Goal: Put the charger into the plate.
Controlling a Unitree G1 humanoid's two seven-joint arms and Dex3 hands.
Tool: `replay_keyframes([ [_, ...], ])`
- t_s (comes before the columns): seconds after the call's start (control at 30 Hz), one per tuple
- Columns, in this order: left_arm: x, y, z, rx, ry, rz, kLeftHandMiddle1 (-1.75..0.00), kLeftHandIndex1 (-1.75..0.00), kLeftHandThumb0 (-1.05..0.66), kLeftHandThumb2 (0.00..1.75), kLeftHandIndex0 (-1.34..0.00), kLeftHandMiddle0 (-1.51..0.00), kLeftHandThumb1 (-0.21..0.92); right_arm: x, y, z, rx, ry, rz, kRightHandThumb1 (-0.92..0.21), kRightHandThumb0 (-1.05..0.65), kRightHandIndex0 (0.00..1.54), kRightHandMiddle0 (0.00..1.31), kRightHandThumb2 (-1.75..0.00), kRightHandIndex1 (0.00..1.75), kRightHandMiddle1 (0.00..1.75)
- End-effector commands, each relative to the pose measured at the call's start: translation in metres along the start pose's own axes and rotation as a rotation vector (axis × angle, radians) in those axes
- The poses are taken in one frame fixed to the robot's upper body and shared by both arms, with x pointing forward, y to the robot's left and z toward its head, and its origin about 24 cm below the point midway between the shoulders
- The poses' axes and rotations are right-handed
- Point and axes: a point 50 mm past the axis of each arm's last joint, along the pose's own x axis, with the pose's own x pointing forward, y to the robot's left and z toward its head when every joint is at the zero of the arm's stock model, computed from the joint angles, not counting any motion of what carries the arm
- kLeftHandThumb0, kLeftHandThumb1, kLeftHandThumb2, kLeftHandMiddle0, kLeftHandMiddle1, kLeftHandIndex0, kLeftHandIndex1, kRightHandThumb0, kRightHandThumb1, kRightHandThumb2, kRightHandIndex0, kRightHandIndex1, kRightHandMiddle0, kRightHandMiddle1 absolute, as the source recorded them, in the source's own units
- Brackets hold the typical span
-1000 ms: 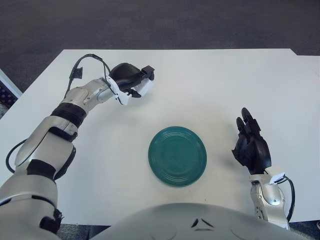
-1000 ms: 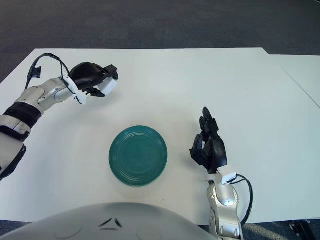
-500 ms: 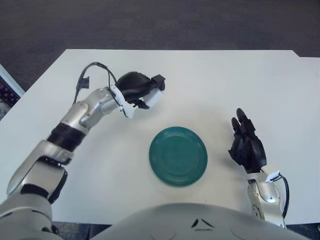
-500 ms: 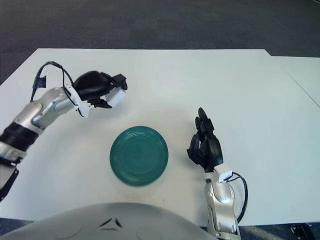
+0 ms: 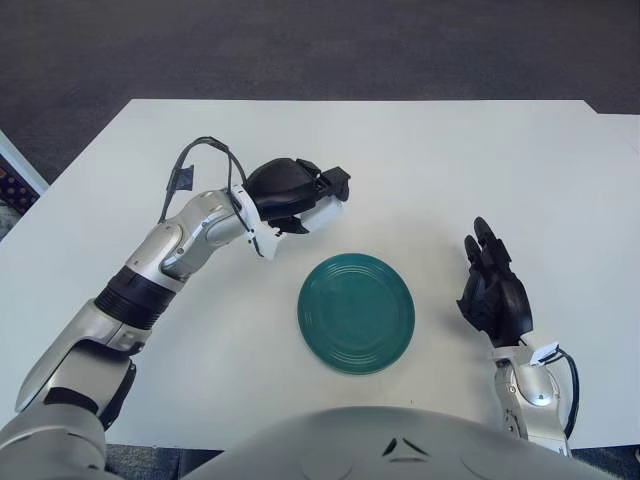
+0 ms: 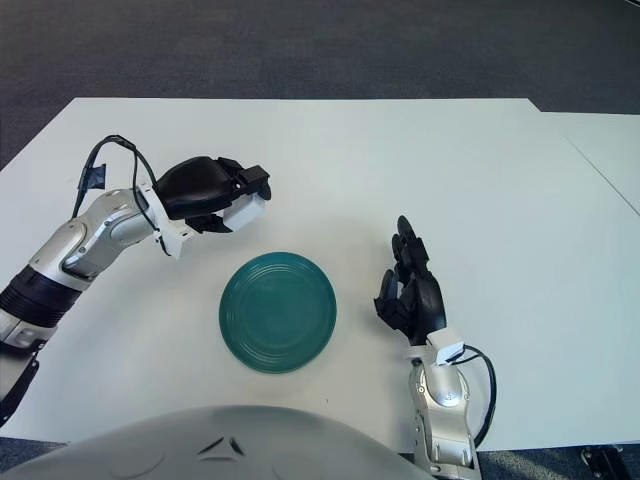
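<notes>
While my left hand [image 5: 295, 192] grips the white charger [image 5: 322, 214] just beyond the green plate's [image 5: 356, 312] far-left rim, I should carry it over the plate's middle, lower it, then release. My right hand [image 5: 495, 290] shows to the right of the plate, apart from it, holding nothing, fingers loosely upright. The white table [image 5: 450, 160] around the plate leaves open room.

Bright, even overhead light fills both views, and the white table [image 5: 420, 160] shows no glare. Shadows are faint and soft, with a thin one under the plate [image 5: 356, 312]. Focus is sharp throughout.
</notes>
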Motion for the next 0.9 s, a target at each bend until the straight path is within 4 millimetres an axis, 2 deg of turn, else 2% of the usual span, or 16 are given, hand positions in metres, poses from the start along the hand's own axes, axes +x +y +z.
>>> replay_keyframes([
  [0.0, -0.004, 0.003, 0.01, -0.021, -0.049, 0.008, -1.56, -1.6, -0.01, 0.97, -0.35, -0.58, 0.53, 0.001, 0.006, 0.003, -0.002, -0.029, -0.014, -0.92, -1.03, 0.0, 0.02, -0.86, 0.0, 0.01],
  [0.07, -0.005, 0.002, 0.015, -0.047, -0.063, 0.012, -1.61, -1.63, -0.01, 1.02, -0.4, -0.5, 0.5, 0.002, 0.007, 0.004, -0.008, -0.038, -0.014, -0.92, -1.01, 0.0, 0.03, -0.86, 0.0, 0.02],
  [0.33, 0.004, -0.002, 0.032, -0.117, -0.083, 0.041, -1.71, -1.7, -0.01, 1.16, -0.44, -0.45, 0.43, -0.004, 0.008, 0.01, -0.024, -0.043, -0.013, -0.92, -0.99, 0.0, 0.04, -0.86, 0.0, 0.03],
  [0.53, 0.007, -0.003, 0.035, -0.144, -0.091, 0.06, -1.73, -1.71, -0.01, 1.18, -0.43, -0.44, 0.43, -0.005, 0.012, 0.012, -0.054, -0.033, 0.019, -0.92, -0.98, 0.0, 0.06, -0.9, 0.0, 0.04],
  [0.67, 0.009, -0.006, 0.041, -0.13, -0.127, 0.033, -1.73, -1.72, -0.01, 1.18, -0.43, -0.43, 0.43, -0.002, 0.015, 0.016, -0.159, -0.066, 0.087, -0.92, -0.99, 0.01, 0.05, -0.97, 0.0, 0.04],
  [0.87, 0.008, -0.009, 0.047, -0.149, -0.147, -0.007, -1.74, -1.73, -0.01, 1.19, -0.43, -0.43, 0.42, -0.001, 0.017, 0.016, -0.168, -0.068, 0.089, -0.92, -0.99, 0.01, 0.05, -1.0, 0.0, 0.05],
])
